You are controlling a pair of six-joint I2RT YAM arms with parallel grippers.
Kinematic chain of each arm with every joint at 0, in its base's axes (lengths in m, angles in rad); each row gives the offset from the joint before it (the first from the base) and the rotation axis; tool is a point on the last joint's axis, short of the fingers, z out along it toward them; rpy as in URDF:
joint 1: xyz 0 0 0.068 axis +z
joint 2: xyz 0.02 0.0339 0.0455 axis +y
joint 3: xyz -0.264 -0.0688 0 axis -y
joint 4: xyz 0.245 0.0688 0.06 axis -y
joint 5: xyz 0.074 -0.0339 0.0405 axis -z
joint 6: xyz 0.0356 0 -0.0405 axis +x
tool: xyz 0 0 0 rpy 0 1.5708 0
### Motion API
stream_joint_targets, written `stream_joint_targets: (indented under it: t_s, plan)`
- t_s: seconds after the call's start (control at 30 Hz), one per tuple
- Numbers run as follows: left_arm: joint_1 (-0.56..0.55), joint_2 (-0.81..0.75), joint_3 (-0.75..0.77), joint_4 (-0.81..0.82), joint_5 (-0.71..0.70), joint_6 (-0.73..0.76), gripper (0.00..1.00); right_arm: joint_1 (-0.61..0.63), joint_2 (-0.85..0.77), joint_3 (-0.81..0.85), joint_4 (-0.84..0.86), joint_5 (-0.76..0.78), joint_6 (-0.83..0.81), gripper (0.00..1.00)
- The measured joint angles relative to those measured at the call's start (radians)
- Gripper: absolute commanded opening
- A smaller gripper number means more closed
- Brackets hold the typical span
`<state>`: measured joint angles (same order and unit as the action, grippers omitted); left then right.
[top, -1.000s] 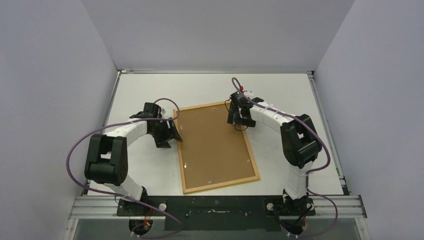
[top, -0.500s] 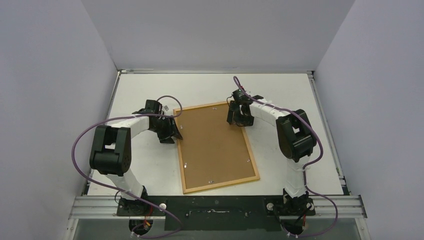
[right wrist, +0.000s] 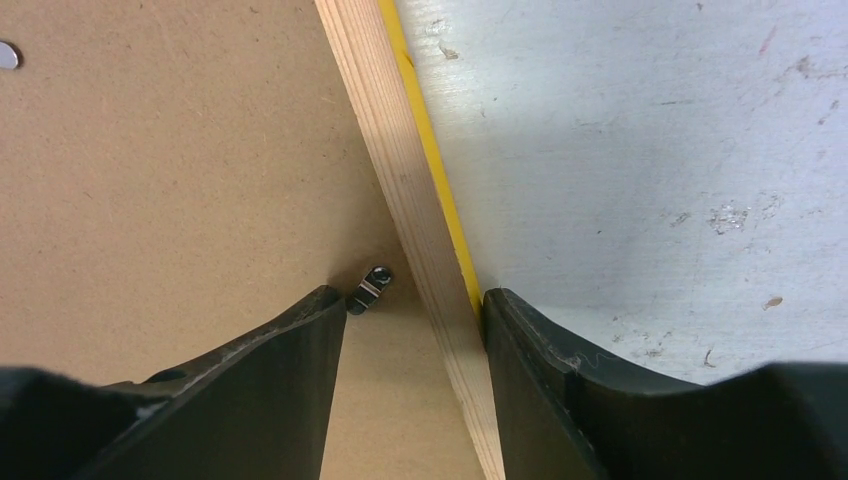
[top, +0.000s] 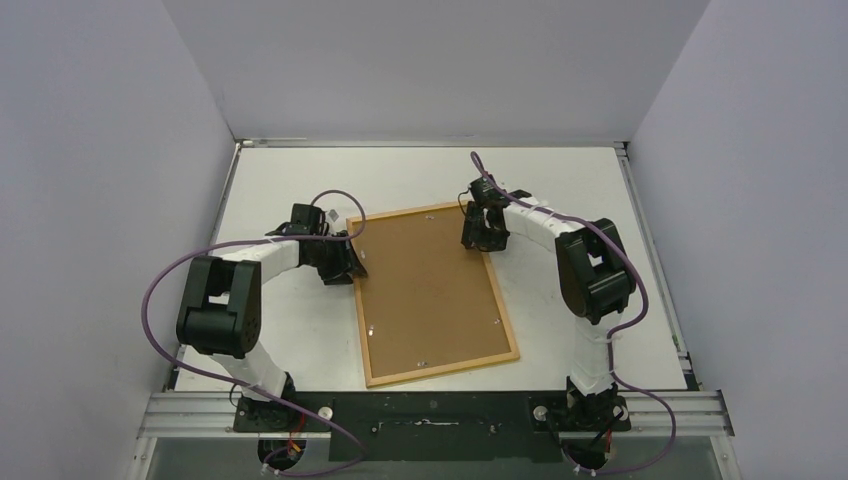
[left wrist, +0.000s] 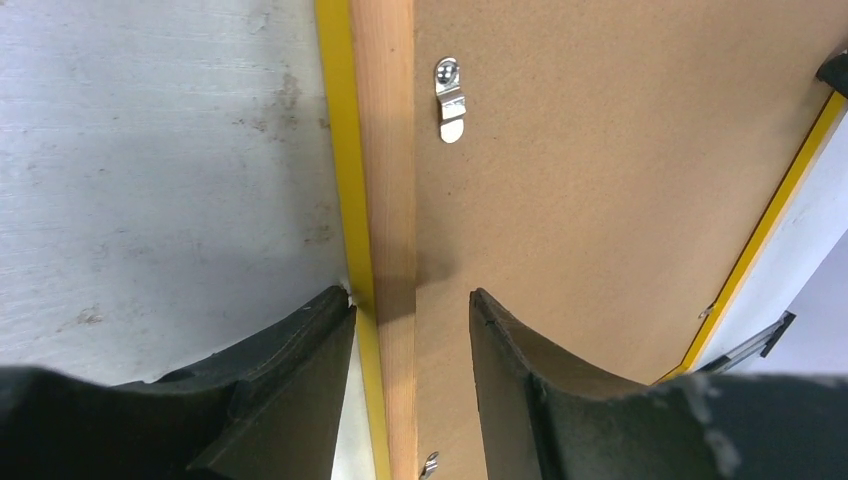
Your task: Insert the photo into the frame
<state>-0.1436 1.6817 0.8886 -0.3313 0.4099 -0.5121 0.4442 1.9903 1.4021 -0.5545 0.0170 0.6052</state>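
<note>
Left gripper (left wrist: 410, 300) is half open and straddles the left rail of the frame (left wrist: 392, 150). Its outer finger (left wrist: 290, 370) is down on the table (left wrist: 150, 150), touching the yellow edge. Its inner finger rests over the brown backing board (left wrist: 600, 200). The gap is wider than the rail, so nothing is clamped. Just ahead of those fingers a metal clip (left wrist: 450, 100) sits on the board, just inside the rail.

Right gripper (right wrist: 412, 300) takes the same stance on the opposite rail, also half open. Its outer finger is against the yellow edge, and its inner finger is on the board beside a small clip (right wrist: 368, 288). Likely reason for the mirrored stance: pinching both long sides at once lets the frame lift or turn without skewing.

The frame lies face down between the two grippers, wood back up, with the board seated inside. The photo is not visible in any view; it could be under the board, cannot tell. If the print is inside, this looks like a late step, getting hold of the frame to turn it over.
</note>
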Motion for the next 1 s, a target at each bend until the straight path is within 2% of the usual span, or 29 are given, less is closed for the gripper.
stream_joint_targets:
  t_s: [0.73,1.0]
  plan:
    - [-0.012,0.026,0.027,-0.024,-0.018,0.026,0.33,-0.013,-0.003,-0.002,0.000,-0.019,-0.062,0.26]
    - [-0.011,0.027,0.029,-0.030,-0.026,0.027,0.32,-0.014,-0.003,0.000,0.000,-0.019,-0.082,0.18]
